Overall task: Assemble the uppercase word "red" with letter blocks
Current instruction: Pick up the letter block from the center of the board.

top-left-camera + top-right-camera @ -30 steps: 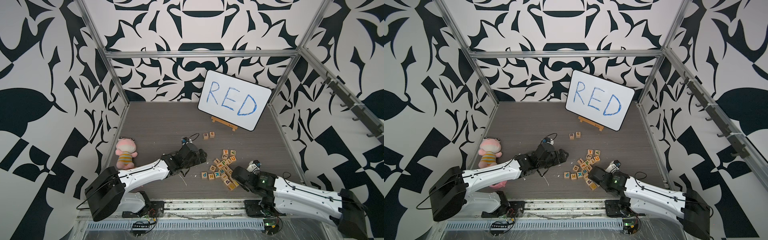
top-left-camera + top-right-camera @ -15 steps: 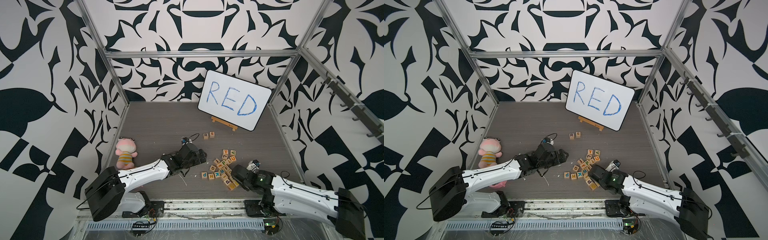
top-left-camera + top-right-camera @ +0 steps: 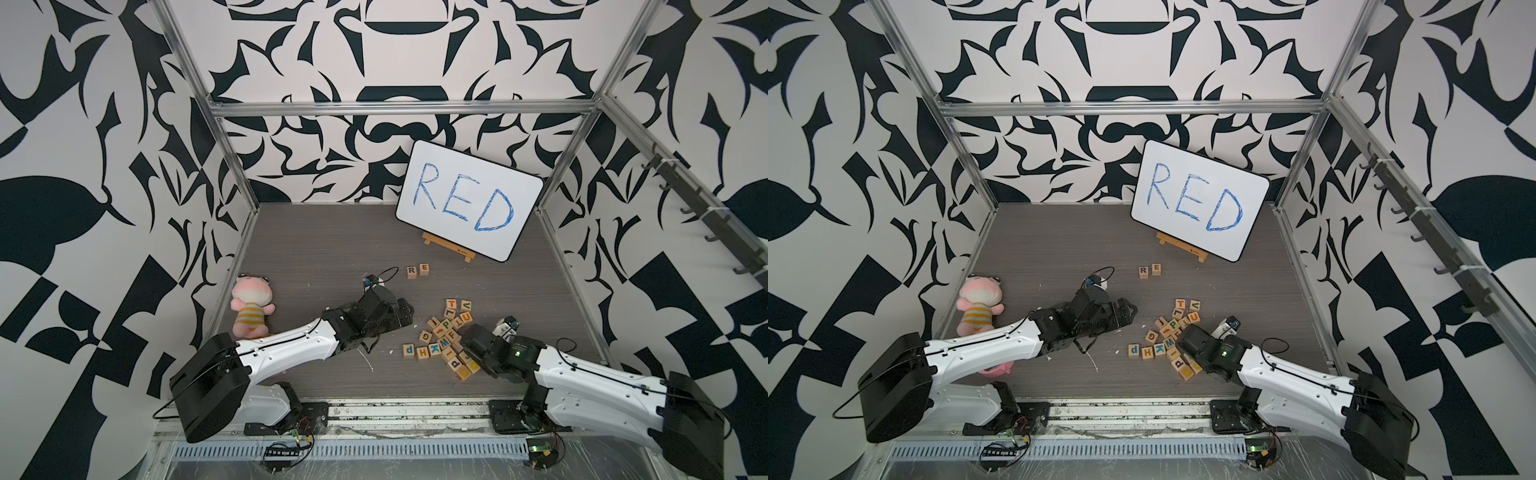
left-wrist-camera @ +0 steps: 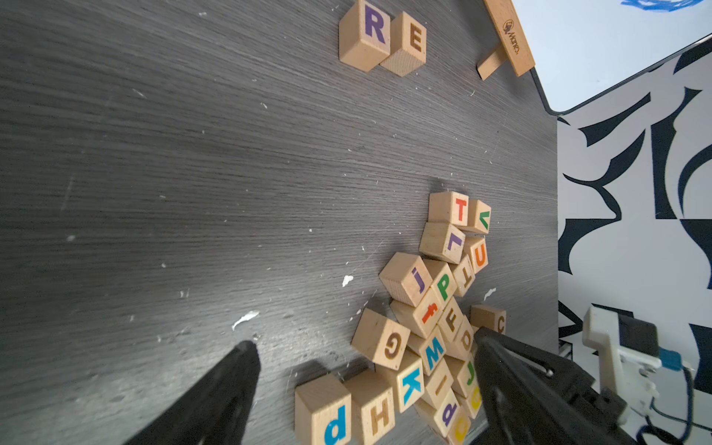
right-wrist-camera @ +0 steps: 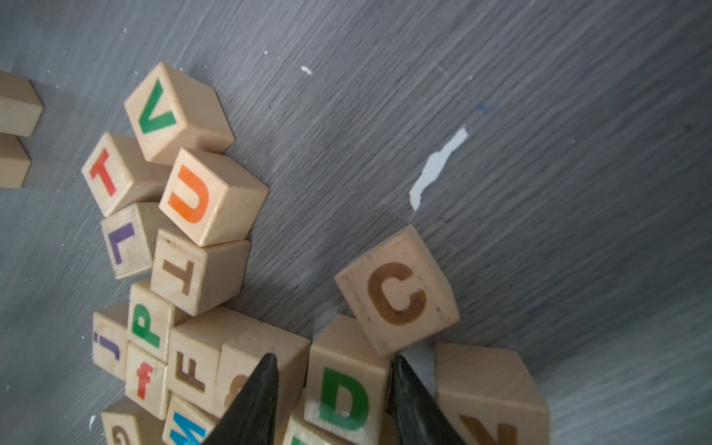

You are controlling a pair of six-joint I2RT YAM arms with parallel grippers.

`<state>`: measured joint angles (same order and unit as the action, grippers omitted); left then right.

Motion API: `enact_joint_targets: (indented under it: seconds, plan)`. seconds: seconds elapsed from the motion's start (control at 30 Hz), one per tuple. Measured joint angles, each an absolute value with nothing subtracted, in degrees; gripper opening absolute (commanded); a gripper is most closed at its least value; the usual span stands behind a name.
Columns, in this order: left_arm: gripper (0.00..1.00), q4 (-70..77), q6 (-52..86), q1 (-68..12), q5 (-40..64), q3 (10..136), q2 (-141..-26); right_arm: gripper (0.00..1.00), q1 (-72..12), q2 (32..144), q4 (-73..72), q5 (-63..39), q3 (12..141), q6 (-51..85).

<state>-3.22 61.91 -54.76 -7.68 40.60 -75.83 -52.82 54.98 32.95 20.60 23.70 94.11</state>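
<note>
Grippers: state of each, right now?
Left gripper: jaws open, empty.
Right gripper: jaws straddle the green D block; whether they grip it cannot be told.

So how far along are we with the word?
Done: R and E sit side by side near the board.
In hand: the right gripper looks closed on the green D in the pile; I can't tell whether D has lifted. The left gripper is open and empty.
Left: carry D over and set it beside E, on the side away from R.
</note>
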Motion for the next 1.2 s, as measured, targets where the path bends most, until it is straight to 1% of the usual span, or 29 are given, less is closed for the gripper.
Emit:
enact_joint_targets:
  seconds: [0.17, 0.4, 0.57, 1.2]
  plan:
    - [0.92, -3.2, 61.7, -54.8, -7.7, 40.6, -76.5, 0.44, -52.4, 55.9, 32.1, 20.6, 23.9, 93.6]
    - [0.92, -3.2, 61.5, -54.8, -7.7, 40.6, -76.5, 0.38, -52.1, 56.4, 31.2, 20.7, 24.1, 92.8]
    - [0.92, -3.2, 61.5, -54.8, -7.7, 40.6, -76.5, 0.37, -52.1, 56.4, 31.1, 20.8, 24.1, 92.6]
    - [0.92, -3.2, 61.5, -54.8, -7.7, 40.6, -76.5, 0.38, -52.1, 55.5, 35.6, 19.5, 24.4, 91.4]
